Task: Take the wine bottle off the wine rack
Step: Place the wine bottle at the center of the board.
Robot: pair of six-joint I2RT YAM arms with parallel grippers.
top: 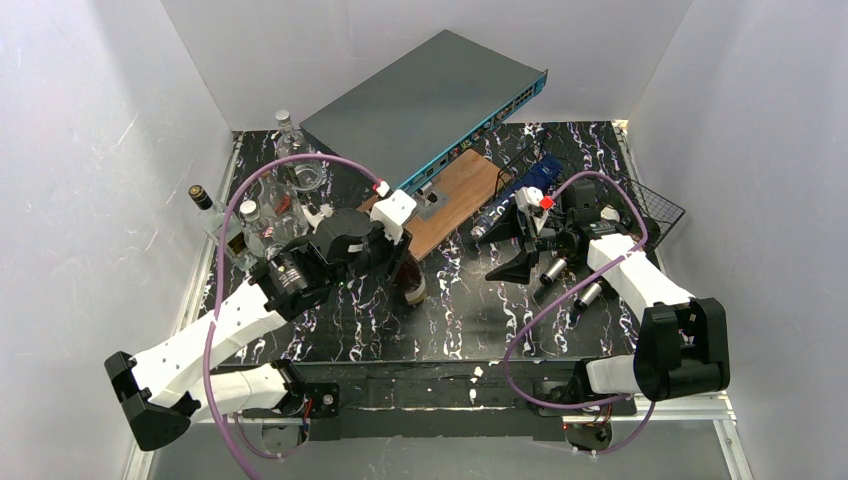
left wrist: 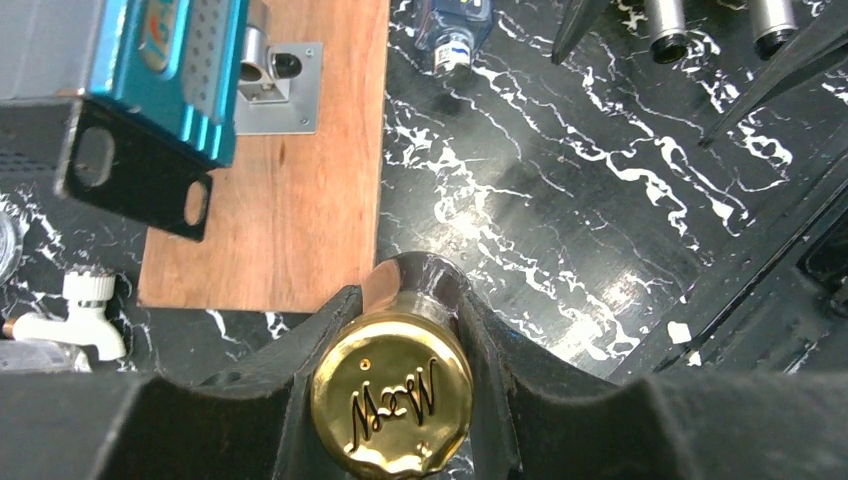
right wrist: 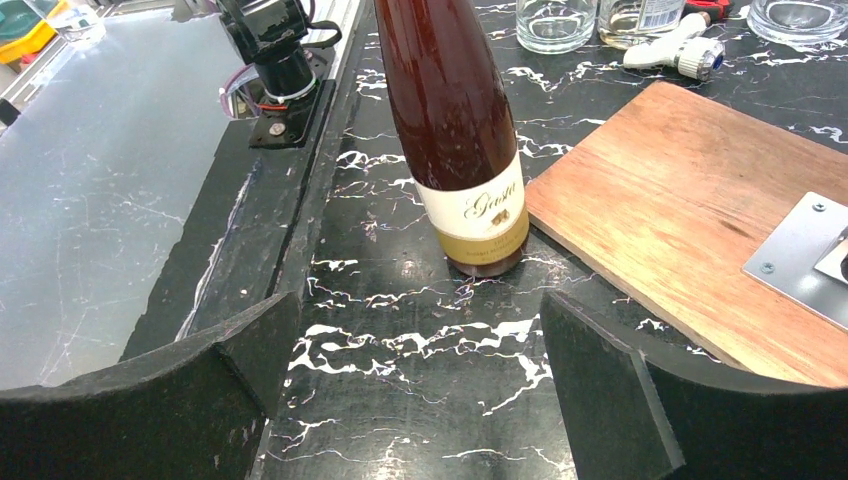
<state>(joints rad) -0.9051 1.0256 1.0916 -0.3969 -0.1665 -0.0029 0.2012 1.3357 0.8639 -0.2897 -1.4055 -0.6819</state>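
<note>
The wine bottle (right wrist: 460, 120), dark red-brown with a cream and gold label, is held tilted above the black marble table (right wrist: 420, 330) beside the wooden board (right wrist: 690, 220). My left gripper (left wrist: 405, 300) is shut on its neck just under the gold cap (left wrist: 392, 395). From above, the bottle's base (top: 413, 288) shows below the left gripper (top: 403, 262). My right gripper (top: 490, 257) hangs open a short way to the bottle's right, its fingers (right wrist: 610, 380) over the table with nothing between them. The black wire wine rack (top: 658, 205) sits at the back right, behind the right arm.
A grey network switch (top: 420, 100) rests tilted on the wooden board (top: 455, 200). Glasses and clear bottles (top: 285, 180) crowd the back left. A blue bottle (top: 520, 188) lies near the board's right end. White walls enclose the table on three sides.
</note>
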